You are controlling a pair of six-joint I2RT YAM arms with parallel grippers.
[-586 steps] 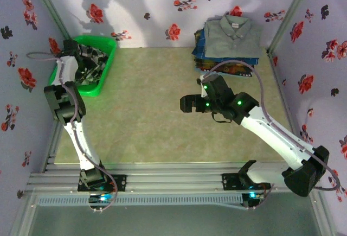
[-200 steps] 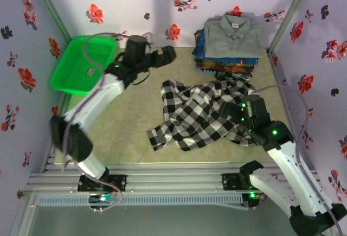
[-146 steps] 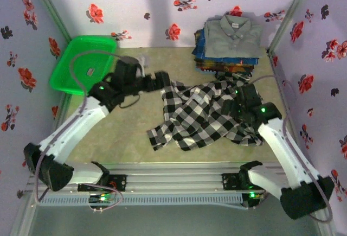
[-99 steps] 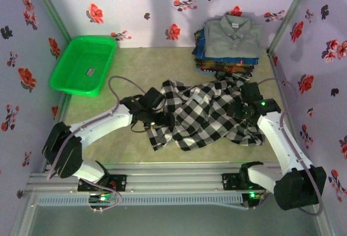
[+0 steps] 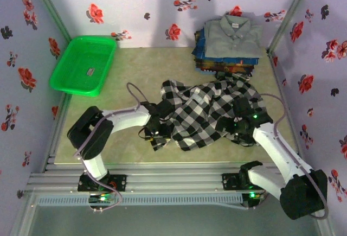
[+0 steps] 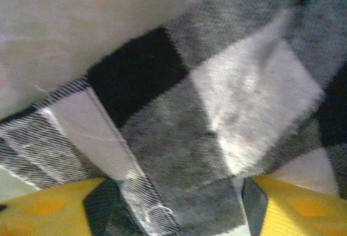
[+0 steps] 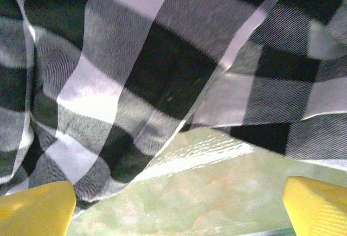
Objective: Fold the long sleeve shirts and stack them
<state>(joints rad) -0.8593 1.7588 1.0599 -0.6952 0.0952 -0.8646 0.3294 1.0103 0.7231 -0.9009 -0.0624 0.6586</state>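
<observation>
A black-and-white checked shirt [image 5: 203, 111] lies crumpled on the middle of the table. At its near left edge sits my left gripper [image 5: 156, 129]. In the left wrist view its yellow fingertips [image 6: 51, 209] stand apart, with a fold of the checked cloth [image 6: 179, 154] between them. My right gripper [image 5: 237, 123] hovers at the shirt's right side. In the right wrist view it [image 7: 176, 211] is open over bare mat, with the hem of the checked shirt [image 7: 135, 78] just ahead. At the back right is a stack of folded shirts, a plain grey one [image 5: 233, 32] on top.
A green plastic basket [image 5: 84, 62] stands at the back left with a small tag inside. Floral walls close in the table [image 5: 135, 78] on three sides. An aluminium rail [image 5: 173, 182] runs along the near edge.
My left arm swung from the back of the table down to the shirt's near left edge, and its jaws narrowed. The right gripper moved down and across to the shirt's right side.
</observation>
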